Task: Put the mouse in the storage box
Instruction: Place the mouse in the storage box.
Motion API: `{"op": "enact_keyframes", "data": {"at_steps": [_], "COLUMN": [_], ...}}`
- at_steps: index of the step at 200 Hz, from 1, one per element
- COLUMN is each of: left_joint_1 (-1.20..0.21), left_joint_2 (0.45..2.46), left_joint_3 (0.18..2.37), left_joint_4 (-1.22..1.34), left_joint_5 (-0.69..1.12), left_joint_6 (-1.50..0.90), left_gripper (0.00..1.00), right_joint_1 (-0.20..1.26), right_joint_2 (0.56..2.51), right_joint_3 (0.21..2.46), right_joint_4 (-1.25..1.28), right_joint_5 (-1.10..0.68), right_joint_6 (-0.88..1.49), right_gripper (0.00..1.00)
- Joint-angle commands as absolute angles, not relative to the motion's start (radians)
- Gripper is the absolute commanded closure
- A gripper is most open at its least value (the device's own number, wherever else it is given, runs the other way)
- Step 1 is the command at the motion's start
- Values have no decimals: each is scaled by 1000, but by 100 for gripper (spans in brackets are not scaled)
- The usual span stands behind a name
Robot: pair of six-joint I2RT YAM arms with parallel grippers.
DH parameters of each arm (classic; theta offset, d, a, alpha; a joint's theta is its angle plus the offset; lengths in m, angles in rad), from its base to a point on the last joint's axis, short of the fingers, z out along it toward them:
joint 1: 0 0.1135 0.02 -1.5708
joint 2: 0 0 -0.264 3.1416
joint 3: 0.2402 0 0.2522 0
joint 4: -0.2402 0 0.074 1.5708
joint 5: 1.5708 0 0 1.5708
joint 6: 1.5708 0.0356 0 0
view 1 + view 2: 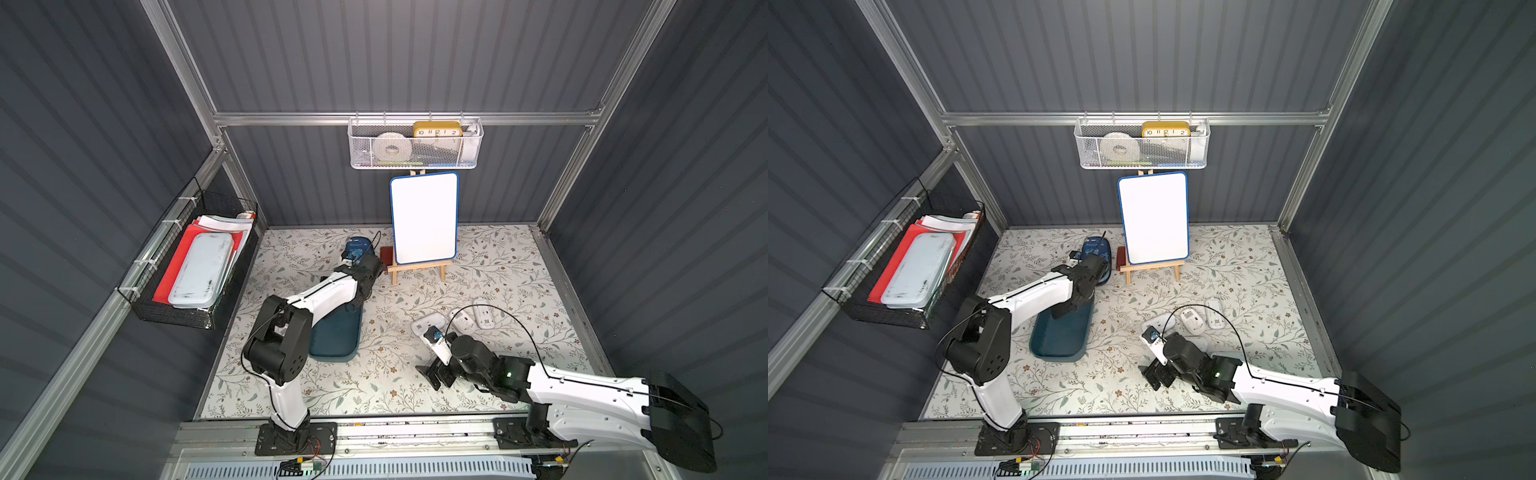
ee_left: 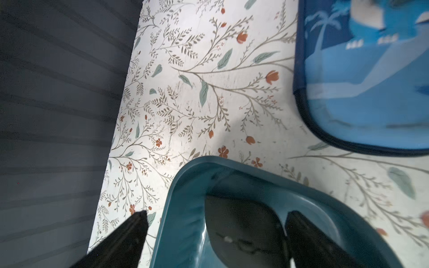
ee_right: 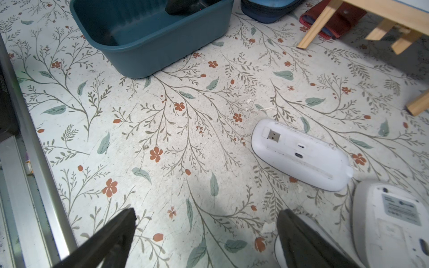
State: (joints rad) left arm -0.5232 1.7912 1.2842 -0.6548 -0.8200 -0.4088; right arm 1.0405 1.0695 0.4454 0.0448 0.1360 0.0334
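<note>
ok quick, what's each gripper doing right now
left gripper: open, holding nothing; black mouse lies in the storage box
right gripper: open, holding nothing

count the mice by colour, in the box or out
white mice on the table: 4, the last partly covered by the right gripper
dark mouse in the storage box: 1
total: 5

In both top views the left arm (image 1: 320, 293) concealed the far end of the storage box (image 1: 336, 338). In the left wrist view the frame edge cut off the black mouse (image 2: 241, 222), and the blue case (image 2: 371, 92) was blurred.
</note>
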Motion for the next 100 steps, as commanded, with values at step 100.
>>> {"op": "enact_keyframes", "data": {"at_steps": [100], "left_joint_1": [-522], "left_joint_2": [1325], "left_joint_3": [1221], "left_joint_4": [-584], "left_joint_5": [-374], "left_joint_6": [-474], "left_gripper": [1], "right_joint_1": [952], "right_joint_2": [1183], "right_joint_3": [822], "right_joint_4": [-567], "right_joint_5": [356], "right_joint_6": [386], "right_gripper": [1]}}
